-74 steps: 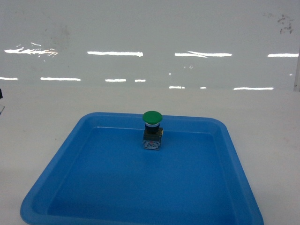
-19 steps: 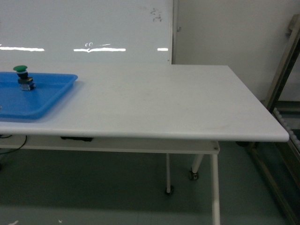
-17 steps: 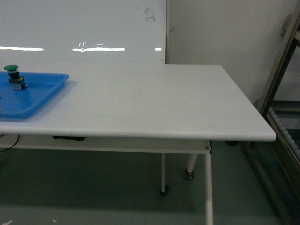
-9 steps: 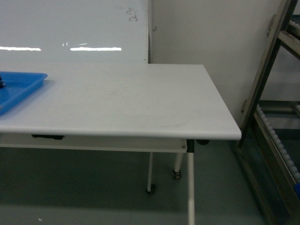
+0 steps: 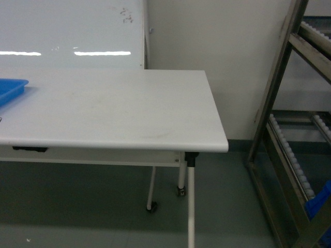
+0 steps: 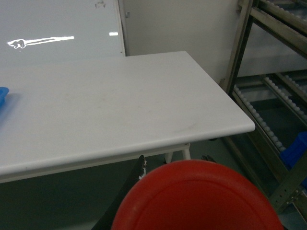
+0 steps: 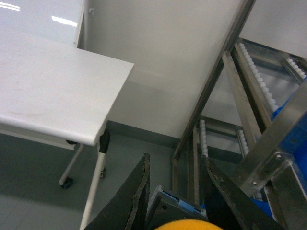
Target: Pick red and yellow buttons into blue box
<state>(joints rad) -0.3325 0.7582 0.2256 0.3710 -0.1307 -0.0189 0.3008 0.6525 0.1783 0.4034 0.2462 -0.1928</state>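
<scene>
Your head view faces the right end of the white surface (image 5: pixel 108 106), with a corner of the shallow blue tray (image 5: pixel 10 89) just showing at 9 o'clock and a whiteboard (image 5: pixel 67 31) behind it at 11 o'clock. A metal roller rack (image 5: pixel 289 129) stands on the floor at 3 o'clock, well apart from the surface's corner, and a bit of blue plastic (image 5: pixel 318 204) sits low in it at 4 o'clock; you cannot tell whether that is the blue box. No arm shows in this view.

In your left wrist view the red button (image 6: pixel 199 199) fills the 6 o'clock edge, its cap close under the camera. One dark finger (image 6: pixel 132 187) of the left hand (image 6: pixel 192 211) shows beside it at 7 o'clock; you cannot tell from here how the jaws stand.

In your right wrist view the right hand (image 7: pixel 180 201) has its two dark fingers (image 7: pixel 139 194) spread on either side of the yellow button (image 7: pixel 184 225), whose black-and-clear base and yellow cap sit between them at 6 o'clock, gripped. Beyond it are the surface's corner at 9 o'clock and the rack at 2 o'clock.
</scene>
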